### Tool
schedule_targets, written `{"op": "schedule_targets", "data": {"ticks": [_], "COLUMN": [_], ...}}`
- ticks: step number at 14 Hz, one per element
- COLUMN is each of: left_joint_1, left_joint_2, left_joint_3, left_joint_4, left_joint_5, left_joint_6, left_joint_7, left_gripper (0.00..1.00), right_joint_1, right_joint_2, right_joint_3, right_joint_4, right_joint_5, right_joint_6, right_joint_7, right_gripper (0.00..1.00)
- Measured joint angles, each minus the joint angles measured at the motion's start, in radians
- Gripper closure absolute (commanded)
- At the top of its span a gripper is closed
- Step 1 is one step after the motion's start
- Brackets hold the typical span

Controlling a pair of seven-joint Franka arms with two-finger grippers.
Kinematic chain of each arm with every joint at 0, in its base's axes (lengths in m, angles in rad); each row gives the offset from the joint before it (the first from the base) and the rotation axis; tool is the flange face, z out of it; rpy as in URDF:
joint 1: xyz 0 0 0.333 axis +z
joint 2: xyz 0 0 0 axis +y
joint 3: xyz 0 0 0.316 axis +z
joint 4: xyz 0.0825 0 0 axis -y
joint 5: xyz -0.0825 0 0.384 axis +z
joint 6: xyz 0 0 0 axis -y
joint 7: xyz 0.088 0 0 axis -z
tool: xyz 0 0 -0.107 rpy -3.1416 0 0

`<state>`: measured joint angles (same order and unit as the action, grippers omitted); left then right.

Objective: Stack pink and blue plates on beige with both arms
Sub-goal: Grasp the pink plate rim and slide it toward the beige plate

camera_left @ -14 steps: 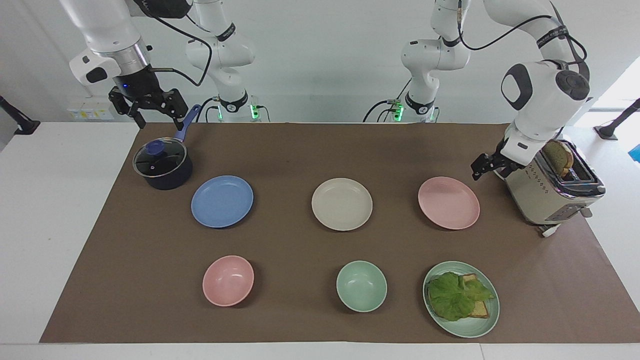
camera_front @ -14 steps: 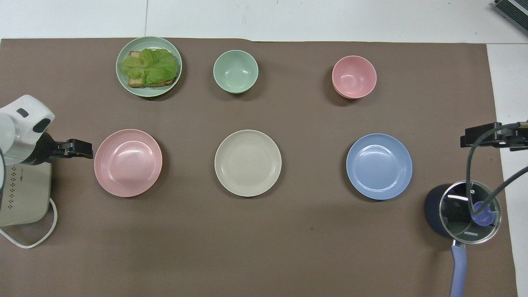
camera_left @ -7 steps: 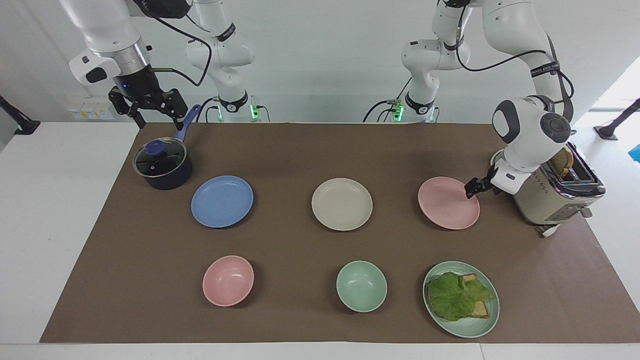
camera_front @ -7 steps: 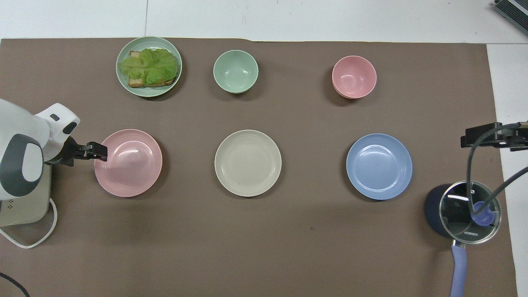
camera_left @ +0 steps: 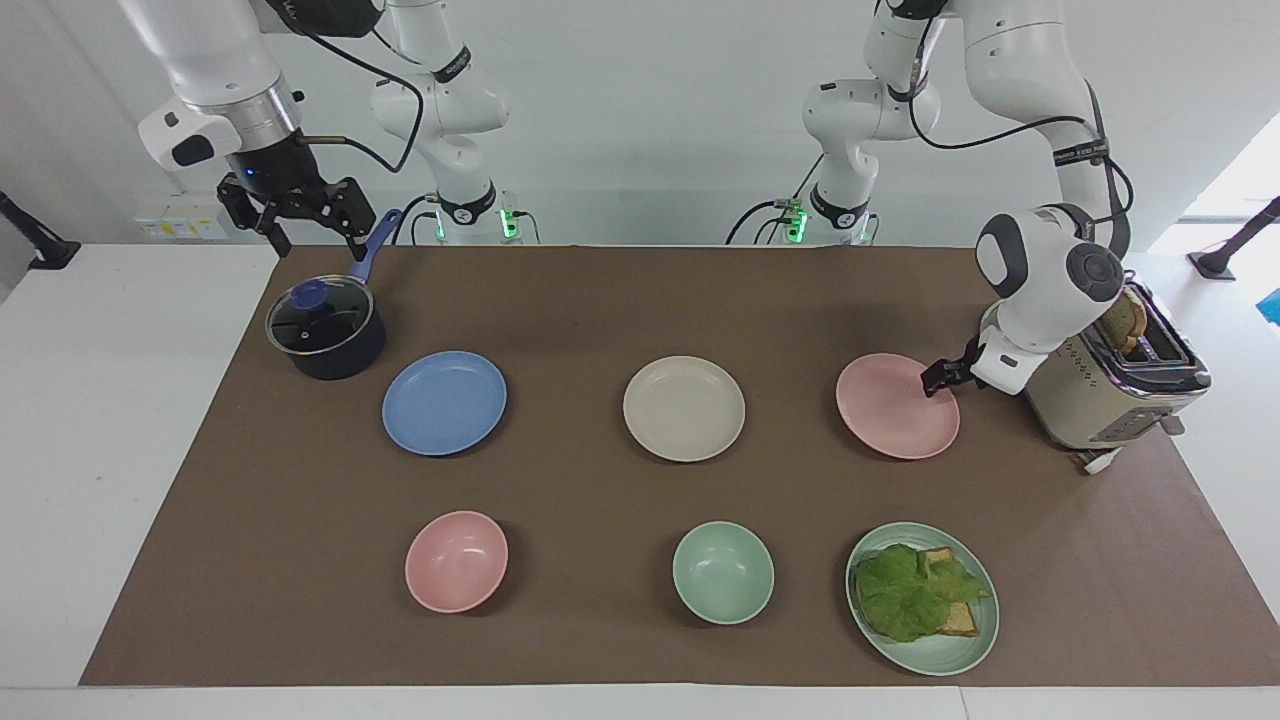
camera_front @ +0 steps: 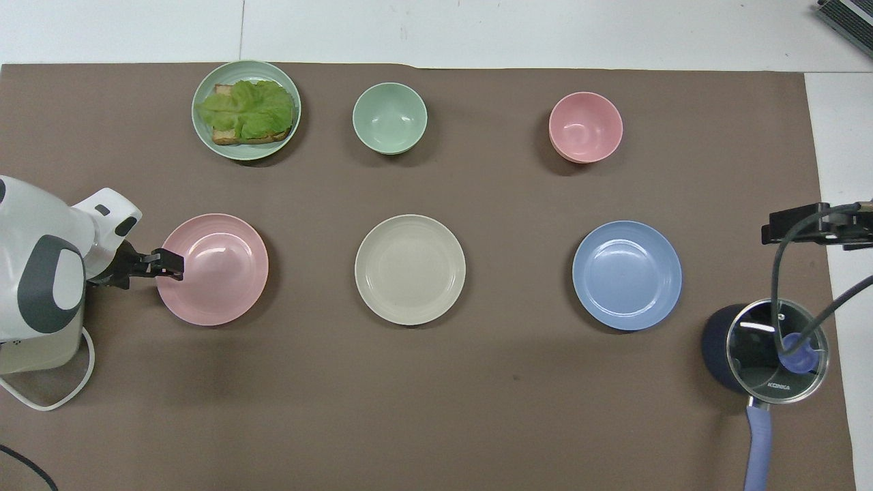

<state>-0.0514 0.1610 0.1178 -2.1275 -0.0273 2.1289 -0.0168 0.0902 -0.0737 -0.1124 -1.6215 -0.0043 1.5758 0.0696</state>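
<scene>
Three plates lie in a row across the brown mat: the blue plate (camera_left: 444, 403) (camera_front: 627, 275) toward the right arm's end, the beige plate (camera_left: 684, 408) (camera_front: 410, 269) in the middle, and the pink plate (camera_left: 890, 410) (camera_front: 218, 273) toward the left arm's end. All three lie flat on the mat. My left gripper (camera_left: 932, 380) (camera_front: 174, 264) is low at the pink plate's rim on the toaster side, open, its tips over the rim's edge. My right gripper (camera_left: 318, 245) (camera_front: 772, 232) hangs open, raised near the pot, holding nothing.
A dark lidded pot (camera_left: 325, 330) with a blue handle stands by the blue plate. A beige toaster (camera_left: 1110, 385) with bread sits beside the left arm. Farther from the robots are a pink bowl (camera_left: 456, 560), a green bowl (camera_left: 722, 572) and a green plate (camera_left: 960, 655) with a lettuce sandwich.
My left gripper came down from beside the toaster to the pink plate's rim and edged slightly over it. The right arm has not moved. No plate has shifted.
</scene>
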Motion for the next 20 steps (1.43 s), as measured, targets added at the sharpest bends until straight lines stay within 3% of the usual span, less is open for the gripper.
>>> {"op": "schedule_targets", "data": {"ticks": [1, 2, 4, 10, 15, 20], "left_joint_1": [0.0, 0.0, 0.0, 0.0, -0.002, -0.007], "left_joint_2": [0.0, 0.0, 0.0, -0.007, -0.017, -0.051], "left_joint_3": [0.0, 0.0, -0.001, -0.006, -0.033, -0.098], "left_joint_4": [-0.004, -0.007, -0.01, 0.01, 0.167, 0.23], "left_joint_5": [0.0, 0.0, 0.0, -0.003, -0.051, -0.166], "left_joint_6": [0.0, 0.0, 0.0, -0.057, -0.299, -0.362], "left_joint_7": [0.0, 0.0, 0.0, 0.003, 0.003, -0.027], "left_gripper": [0.61, 0.76, 0.98, 1.0, 1.0, 1.0], "right_joint_1": [0.0, 0.0, 0.0, -0.001, -0.001, -0.002], "right_joint_2": [0.0, 0.0, 0.0, 0.0, 0.0, 0.0], "right_joint_3": [0.0, 0.0, 0.0, 0.0, 0.0, 0.0], "right_joint_4": [0.0, 0.0, 0.0, 0.0, 0.0, 0.0], "right_joint_5": [0.0, 0.0, 0.0, 0.0, 0.0, 0.0], "right_joint_6": [0.0, 0.0, 0.0, 0.0, 0.0, 0.0], "right_joint_7": [0.0, 0.0, 0.0, 0.0, 0.0, 0.0], "right_gripper": [0.0, 0.0, 0.0, 0.0, 0.0, 0.0]}}
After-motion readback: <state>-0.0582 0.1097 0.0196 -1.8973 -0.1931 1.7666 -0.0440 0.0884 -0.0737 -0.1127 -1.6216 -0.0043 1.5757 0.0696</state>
